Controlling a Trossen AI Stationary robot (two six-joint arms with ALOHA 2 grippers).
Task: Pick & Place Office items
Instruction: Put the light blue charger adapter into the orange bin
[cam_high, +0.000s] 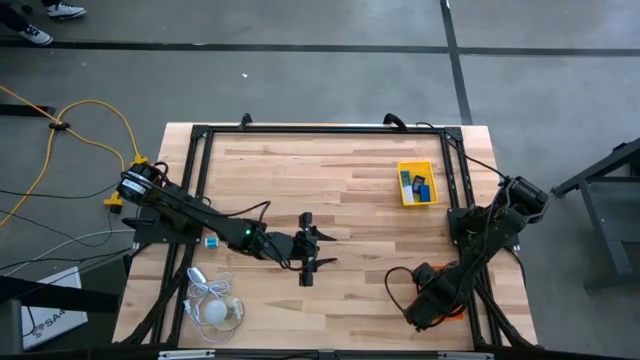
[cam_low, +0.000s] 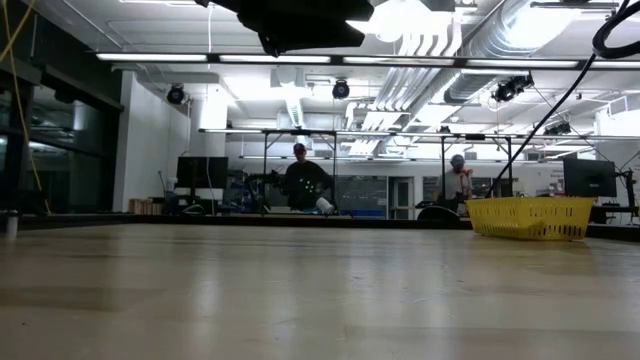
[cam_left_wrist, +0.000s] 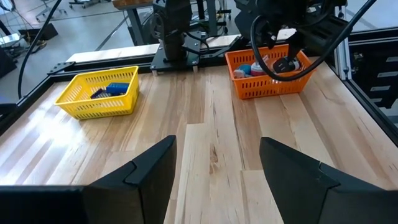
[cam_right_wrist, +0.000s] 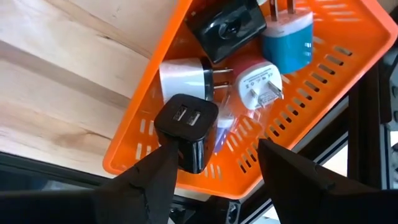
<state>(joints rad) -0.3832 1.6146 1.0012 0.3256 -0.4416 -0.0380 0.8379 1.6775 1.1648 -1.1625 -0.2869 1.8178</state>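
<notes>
Orange tray (cam_right_wrist: 323, 93) at table's 5 o'clock is being seen holding several plug adapters: a black dual-USB cube (cam_right_wrist: 186, 127) leaning on the near rim, a white one (cam_right_wrist: 183, 78) w/ metal prongs, a pink-red/white one (cam_right_wrist: 261, 84), a blue one (cam_right_wrist: 287, 40) and another black one (cam_right_wrist: 227, 22), all piled touching. Yellow tray (cam_high: 417, 183) at 2 o'clock is being seen w/ a few blue and dark pieces (cam_high: 414, 182) inside.

Right gripper (cam_right_wrist: 214, 168) is being held just over the orange tray, fingers parted, black cube just beside one finger; grip can't be told. Left gripper (cam_left_wrist: 217, 174) is being held at table centre, approx 6 o'clock side, fingers spread wide, nothing betw them.
</notes>
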